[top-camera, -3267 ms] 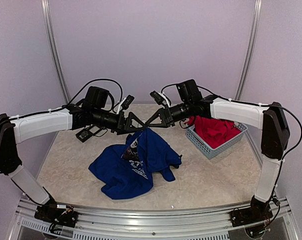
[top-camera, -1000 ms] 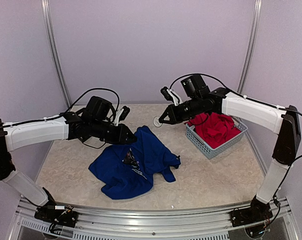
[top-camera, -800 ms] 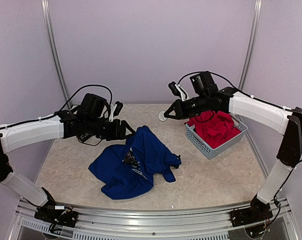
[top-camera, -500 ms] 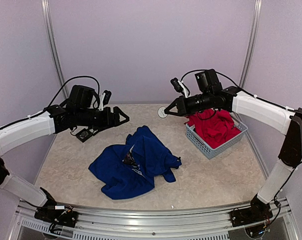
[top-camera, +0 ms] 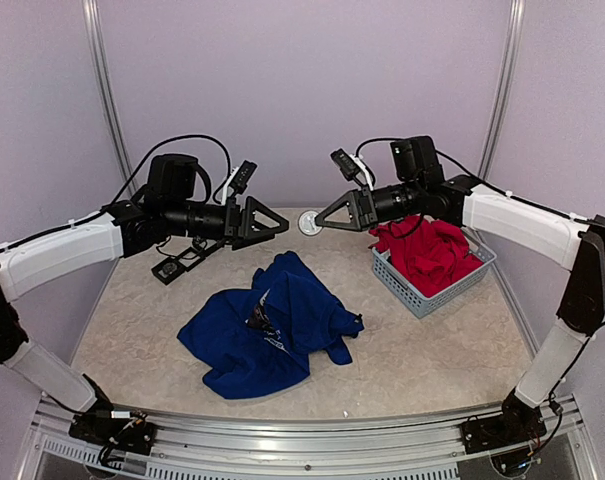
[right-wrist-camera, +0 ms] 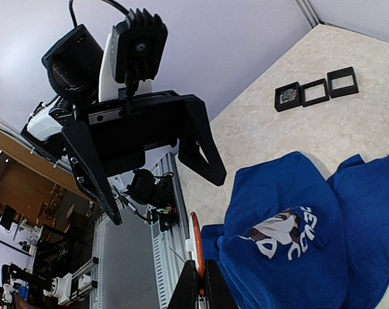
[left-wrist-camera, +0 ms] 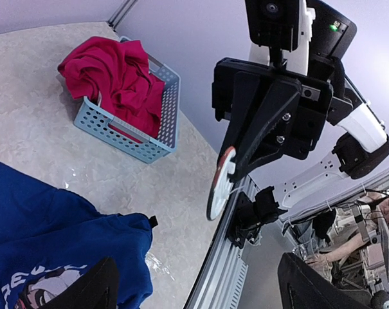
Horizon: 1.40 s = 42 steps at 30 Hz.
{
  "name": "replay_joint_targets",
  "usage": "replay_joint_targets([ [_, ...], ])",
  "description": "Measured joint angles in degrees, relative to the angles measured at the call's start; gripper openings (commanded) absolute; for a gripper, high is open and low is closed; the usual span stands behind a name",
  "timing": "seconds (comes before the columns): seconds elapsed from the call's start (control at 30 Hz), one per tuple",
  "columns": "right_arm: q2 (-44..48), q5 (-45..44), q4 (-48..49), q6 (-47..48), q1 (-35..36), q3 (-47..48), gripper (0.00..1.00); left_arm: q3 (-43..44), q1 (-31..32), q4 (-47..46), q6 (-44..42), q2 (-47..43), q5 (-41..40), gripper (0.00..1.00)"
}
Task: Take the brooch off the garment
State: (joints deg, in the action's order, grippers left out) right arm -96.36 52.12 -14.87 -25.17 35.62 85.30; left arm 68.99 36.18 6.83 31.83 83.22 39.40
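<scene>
**top view.** the left tool (top-camera: 278, 227) hangs in the air over the far part of the table (top-camera: 432, 350), its jaws spread wide with nothing between them. facing it, tip toward tip, the right tool (top-camera: 322, 223) is pinched narrow on the brooch (top-camera: 308, 223). the brooch is a small round white disc, up in the air between the two tools and clear of any cloth. the blue t-shirt (top-camera: 272, 335) lies crumpled on the middle of the table, below both tools and touched by neither. part of its print shows in a fold. at the right stands a pale blue basket (top-camera: 437, 290) with a red cloth (top-camera: 427, 250) heaped in it, under the right arm. some small black frames (top-camera: 172, 268) lie on the table under the left arm.

**left wrist view.** the two dark fingers (left-wrist-camera: 94, 290) of the left tool stand far apart at the lower edge, with nothing gripped. ahead, the right tool holds the brooch by its upper part. the disc is seen nearly edge-on, white with a red rim. the t-shirt fills the lower left corner, with white lettering showing. the basket with the red cloth sits beyond it, apart from it.

**right wrist view.** the fingers (right-wrist-camera: 215, 293) of the right tool meet at the bottom edge, closed on the brooch, which is seen edge-on as a thin sliver with an orange-red rim. opposite, the left tool gapes with its fingers splayed. below lies the t-shirt, print upward. three black frames sit in a row on the table beyond it, well apart from it.
</scene>
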Motion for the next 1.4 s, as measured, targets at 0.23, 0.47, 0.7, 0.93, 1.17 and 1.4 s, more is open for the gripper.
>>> replay_joint_targets([
  [0.23,-1.9,5.4,1.5,-1.6,1.6,0.0,0.00,3.0,1.0,0.1,-0.5,4.0,4.3,0.53],
  [0.47,-2.6,7.0,1.8,-2.3,2.1,0.0,0.00,3.2,1.2,0.1,-0.4,4.9,5.6,0.32],
  [0.7,-2.6,7.2,2.6,-2.8,2.1,0.0,0.00,3.2,1.4,0.1,-0.2,4.9,6.3,0.18],
  [0.93,-2.8,7.2,2.6,-2.9,2.1,0.0,0.00,3.3,2.0,0.0,-0.2,4.9,6.9,0.00],
  [1.17,-3.0,5.9,2.4,-2.4,2.1,0.0,0.40,3.3,2.1,-0.4,0.2,4.9,6.6,0.00],
  [1.4,-2.0,0.5,3.1,-1.0,2.2,-1.4,0.60,1.0,0.7,-2.9,2.3,4.2,5.9,0.00],
])
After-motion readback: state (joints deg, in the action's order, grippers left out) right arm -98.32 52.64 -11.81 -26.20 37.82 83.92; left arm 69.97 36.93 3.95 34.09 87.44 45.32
